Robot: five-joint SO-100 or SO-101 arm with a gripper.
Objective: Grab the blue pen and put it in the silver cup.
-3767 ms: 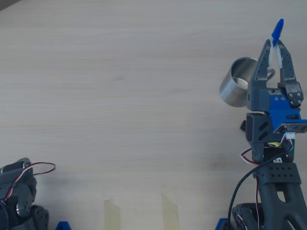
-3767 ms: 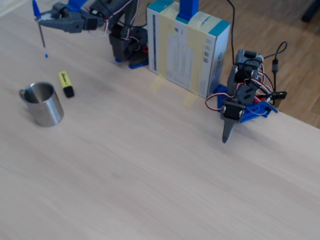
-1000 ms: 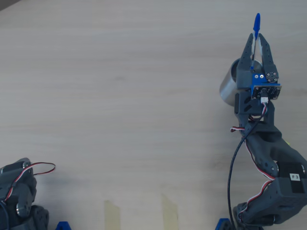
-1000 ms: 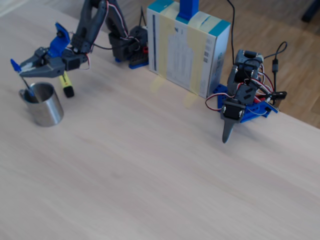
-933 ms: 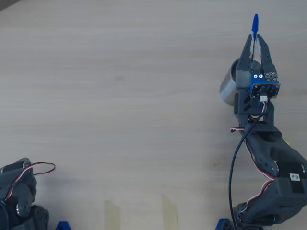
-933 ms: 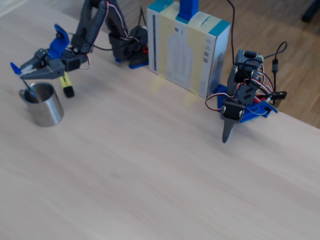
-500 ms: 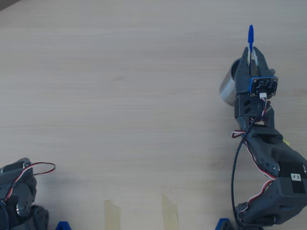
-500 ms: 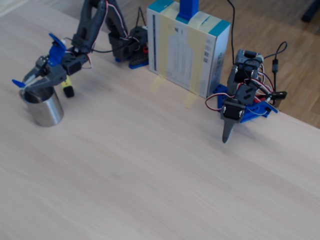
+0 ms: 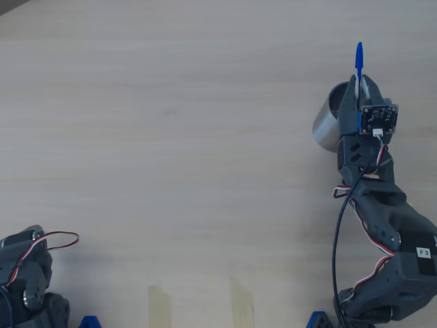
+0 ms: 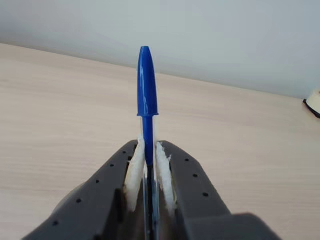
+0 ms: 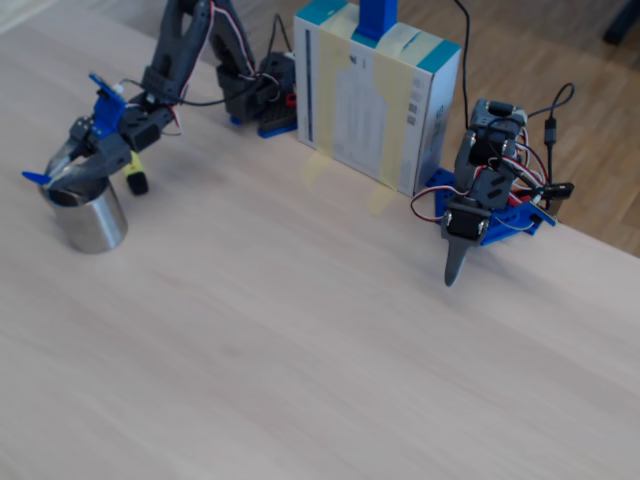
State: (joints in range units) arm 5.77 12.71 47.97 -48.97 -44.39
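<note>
Pale wood-grain desk is seen in all views, w/ two strips of tape near the bottom edge of the overhead view. At right in the overhead view, the arm is stretched up the frame, and the pincer is held directly over the silver cup. The pincer is clamped on the blue pen, as shown in the wrist view, where the white-padded fingers are pressed against the barrel on both sides and the blue cap end sticks out past the tips. In the fixed view the pincer is tilted down over the cup's open mouth, w/ the pen's cap end poking out to the left past the rim. The pen's lower end is hidden by the pincer and cup, so whether it is inside the cup cannot be told for sure. A yellow highlighter w/ black cap is partly seen just behind the cup in the fixed view. A box and a second, idle arm are set well apart to the right.
</note>
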